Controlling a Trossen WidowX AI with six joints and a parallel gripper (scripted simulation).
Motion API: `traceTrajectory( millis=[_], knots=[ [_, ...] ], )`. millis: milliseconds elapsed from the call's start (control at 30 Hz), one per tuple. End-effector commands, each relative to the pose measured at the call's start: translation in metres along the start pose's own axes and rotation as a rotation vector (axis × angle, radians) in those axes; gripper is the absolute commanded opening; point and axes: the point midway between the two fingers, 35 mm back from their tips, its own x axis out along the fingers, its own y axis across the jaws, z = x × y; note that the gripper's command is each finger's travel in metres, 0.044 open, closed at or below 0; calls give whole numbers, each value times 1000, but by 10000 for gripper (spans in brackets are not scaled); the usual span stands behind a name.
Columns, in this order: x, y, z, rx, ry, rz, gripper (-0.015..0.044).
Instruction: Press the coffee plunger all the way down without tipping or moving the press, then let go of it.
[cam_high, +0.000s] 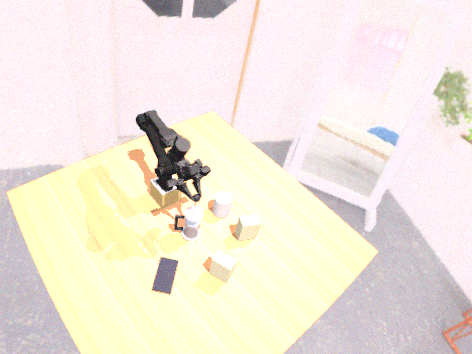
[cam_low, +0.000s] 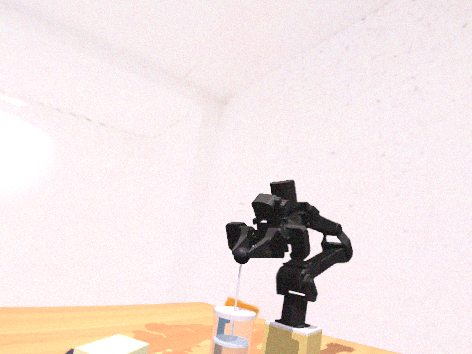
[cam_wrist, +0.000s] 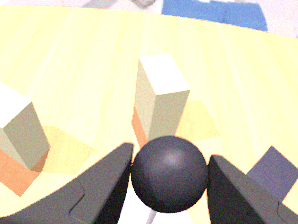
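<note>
Knob gripped, press-down not yet done.
The plunger knob (cam_wrist: 168, 173) stands high on its rod above the coffee press (cam_low: 233, 331); the gripper (cam_wrist: 168, 183) clamps it. Next, I judge: push straight down, then release.

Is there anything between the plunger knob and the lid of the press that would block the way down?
Nothing visible. The gripper is shut on the knob, and below it only the thin rod runs straight down to the lid of the press.
</note>
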Motion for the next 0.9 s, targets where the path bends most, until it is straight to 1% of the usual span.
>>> traceTrajectory(
  millis=[0, 867],
  knots=[
    [10, 0, -23, 5, 46, -2, 124],
    [36, 1, -56, 5, 46, -2, 124]
  ],
)
